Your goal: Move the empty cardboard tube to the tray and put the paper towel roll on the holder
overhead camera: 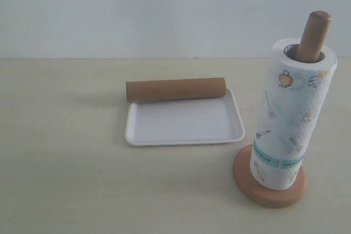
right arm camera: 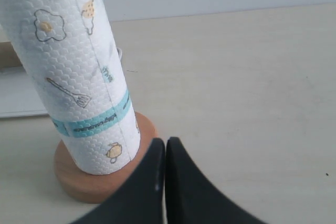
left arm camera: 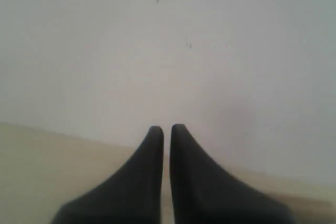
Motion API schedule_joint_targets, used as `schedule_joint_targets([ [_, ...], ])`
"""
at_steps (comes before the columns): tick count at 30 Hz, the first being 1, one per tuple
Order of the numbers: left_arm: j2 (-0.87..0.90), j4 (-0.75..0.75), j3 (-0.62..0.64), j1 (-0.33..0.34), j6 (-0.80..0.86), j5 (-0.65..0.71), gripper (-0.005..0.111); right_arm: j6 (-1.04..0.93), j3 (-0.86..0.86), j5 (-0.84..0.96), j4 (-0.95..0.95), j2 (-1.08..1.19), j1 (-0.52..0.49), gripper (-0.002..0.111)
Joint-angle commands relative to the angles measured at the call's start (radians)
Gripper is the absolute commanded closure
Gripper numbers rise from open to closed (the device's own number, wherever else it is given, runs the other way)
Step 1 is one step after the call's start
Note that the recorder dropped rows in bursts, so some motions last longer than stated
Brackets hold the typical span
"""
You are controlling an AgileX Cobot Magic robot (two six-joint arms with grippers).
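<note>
Brown cardboard tube (overhead camera: pixel 176 89) lies on its side across the far rim of the white tray (overhead camera: pixel 184 123), mid-table; right of the tray and apart from it, the paper towel roll (overhead camera: pixel 290 119) stands upright on the wooden holder (overhead camera: pixel 272 196), the post's rounded top poking out above; a teal band low on the roll carries print too small to read; bare table (overhead camera: pixel 66 163) lies open to the left and near side; the right gripper (right arm camera: pixel 165 142) is well above the table, jaws pressed together, empty; the left gripper (left arm camera: pixel 167 129), likewise closed on nothing, faces a blurred pale wall (left arm camera: pixel 168 45).
</note>
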Motion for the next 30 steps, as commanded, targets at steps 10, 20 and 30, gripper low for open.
schedule_joint_targets([
  [10, -0.003, -0.017, 0.004, 0.002, 0.192, 0.368, 0.103, -0.003, -0.001, -0.006, 0.0, -0.005, -0.007, 0.108],
  [20, -0.003, -0.028, 0.004, 0.002, 0.192, 0.387, 0.103, -0.003, -0.001, -0.006, 0.0, -0.005, -0.007, 0.108],
  [30, -0.003, -0.028, 0.004, 0.002, 0.192, 0.387, 0.103, -0.003, -0.001, -0.006, 0.0, -0.005, -0.007, 0.108],
])
